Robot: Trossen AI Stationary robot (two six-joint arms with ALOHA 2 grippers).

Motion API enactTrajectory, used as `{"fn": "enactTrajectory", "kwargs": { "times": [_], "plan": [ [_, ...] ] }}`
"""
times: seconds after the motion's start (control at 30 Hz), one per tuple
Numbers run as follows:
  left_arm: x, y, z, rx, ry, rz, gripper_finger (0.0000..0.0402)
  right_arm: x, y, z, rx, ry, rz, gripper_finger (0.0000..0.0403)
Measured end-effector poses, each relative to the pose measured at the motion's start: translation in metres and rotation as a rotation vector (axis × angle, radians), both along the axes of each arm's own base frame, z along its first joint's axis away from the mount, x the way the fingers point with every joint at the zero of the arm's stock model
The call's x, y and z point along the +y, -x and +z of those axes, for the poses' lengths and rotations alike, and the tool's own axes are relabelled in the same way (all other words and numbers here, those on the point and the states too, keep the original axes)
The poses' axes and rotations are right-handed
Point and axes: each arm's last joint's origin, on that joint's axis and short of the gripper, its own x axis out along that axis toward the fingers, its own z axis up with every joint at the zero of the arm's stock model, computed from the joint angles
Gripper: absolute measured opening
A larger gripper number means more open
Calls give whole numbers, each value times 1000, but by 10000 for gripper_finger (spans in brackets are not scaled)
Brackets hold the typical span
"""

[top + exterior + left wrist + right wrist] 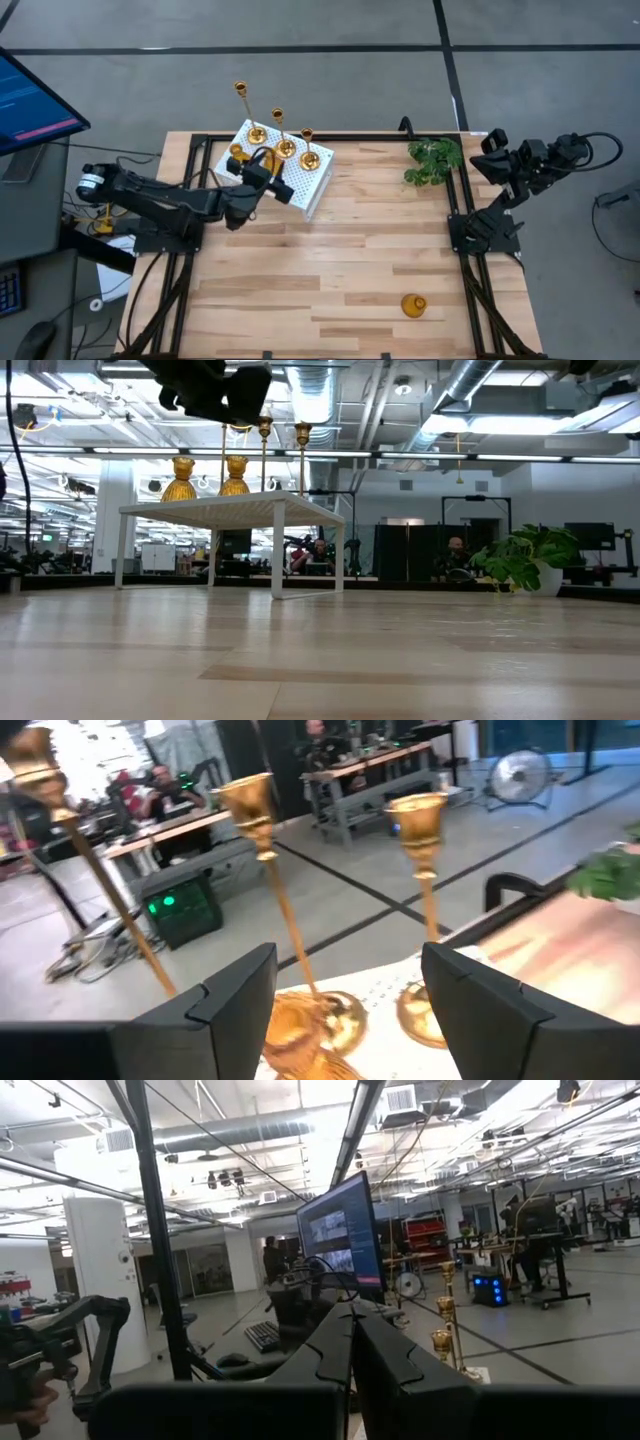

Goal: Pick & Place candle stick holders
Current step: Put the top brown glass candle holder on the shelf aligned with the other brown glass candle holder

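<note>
The left gripper (pixel 262 180) was held spread above the white stand (pixel 312 188) — 1 short holder (pixel 300 1035) sat upright directly beneath.

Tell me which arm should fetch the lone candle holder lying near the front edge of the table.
Probably the right. The loose holder lies on the right half of the table, nearer the right arm's base, and the right tool is shut and idle. The left tool hangs over the white stand, among the holders there.
</note>
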Motion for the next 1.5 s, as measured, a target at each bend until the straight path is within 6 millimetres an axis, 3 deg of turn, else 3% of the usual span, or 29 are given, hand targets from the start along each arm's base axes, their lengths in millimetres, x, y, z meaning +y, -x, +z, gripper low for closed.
{"fn": "enactTrajectory", "kwargs": {
  "times": [0.47,0.77,1.5],
  "plan": [
    [29,-8,-9,43,8,50,259,0,0,0,0,4,-1,0],
    [32,-3,-33,-16,67,60,260,0,0,0,0,5,-1,0],
    [45,-1,-52,-53,134,44,260,-1,1,1,-13,-11,0,0]
  ]
}}
